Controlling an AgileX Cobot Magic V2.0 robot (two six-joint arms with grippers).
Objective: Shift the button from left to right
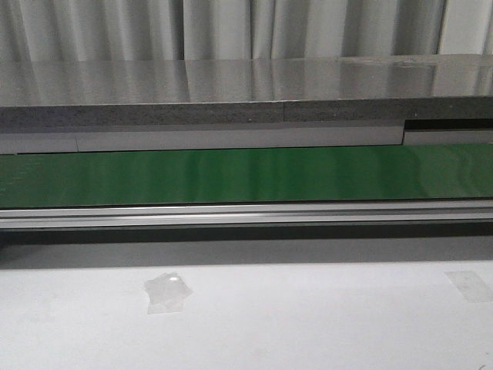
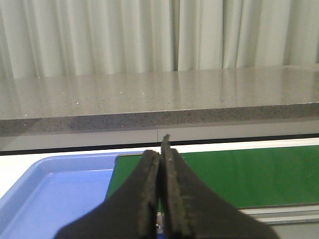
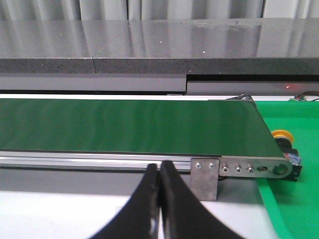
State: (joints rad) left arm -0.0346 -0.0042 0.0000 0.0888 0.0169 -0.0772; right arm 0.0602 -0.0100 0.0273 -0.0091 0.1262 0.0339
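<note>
Button [image 3: 283,138] lies just past the conveyor [image 3: 129,124] end

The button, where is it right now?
Only the right wrist view shows the button: it sits on the green surface just past the conveyor belt's right end, partly hidden behind the metal end bracket.

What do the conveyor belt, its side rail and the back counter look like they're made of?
The conveyor belt looks like smooth green rubber or PVC with a soft sheen. The side rail seems brushed aluminium, silvery with long grooves. The back counter looks like polished speckled grey stone or composite, mirroring the curtains.
</note>
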